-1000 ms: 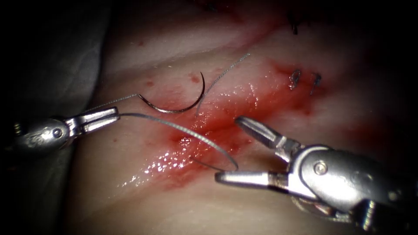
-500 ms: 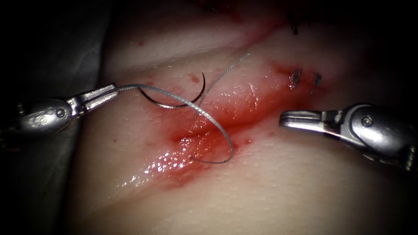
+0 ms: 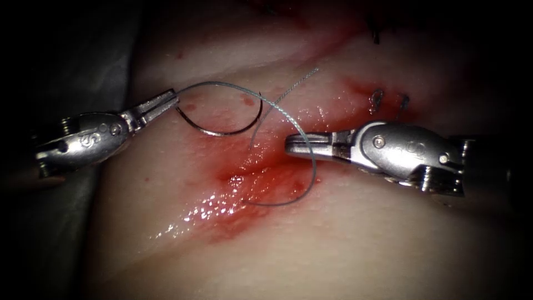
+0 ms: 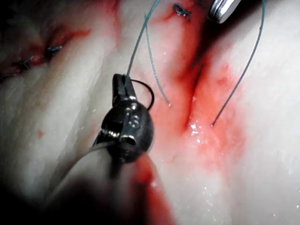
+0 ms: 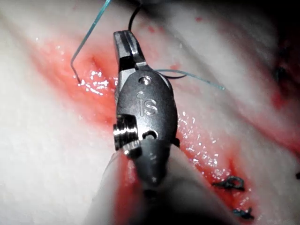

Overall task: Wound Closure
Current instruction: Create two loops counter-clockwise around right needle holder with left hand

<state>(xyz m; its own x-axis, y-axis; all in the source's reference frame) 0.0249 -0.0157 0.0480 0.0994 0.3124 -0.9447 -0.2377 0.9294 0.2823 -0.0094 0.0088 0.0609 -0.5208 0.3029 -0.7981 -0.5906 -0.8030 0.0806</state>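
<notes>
My left tool [image 3: 166, 102] [image 4: 120, 83] is on the left side of the cut [image 3: 261, 166], shut on the thread [image 3: 233, 84] close to the needle's tail. The curved needle [image 3: 222, 132] [image 4: 149, 93] lies free on the tissue left of the cut, held by neither tool. From the left jaws the thread arcs right, crosses my right tool [image 3: 297, 145] [image 5: 123, 43], and curves down into the tissue at the cut [image 3: 251, 202]. The right jaws are shut, with nothing seen gripped between them. A loose thread tail [image 3: 294, 83] runs up and right over the tissue.
Earlier dark stitches [image 3: 377, 100] sit further up the cut on the right, with another [image 3: 376, 36] near the top edge. Red fluid [image 3: 222, 208] glistens along the cut. A grey drape [image 3: 66, 72] borders the tissue on the left.
The right tool's jaws went from open to shut, and it swung up and then left to the thread loop. The left tool rose to the right with the thread, lifting the loop.
</notes>
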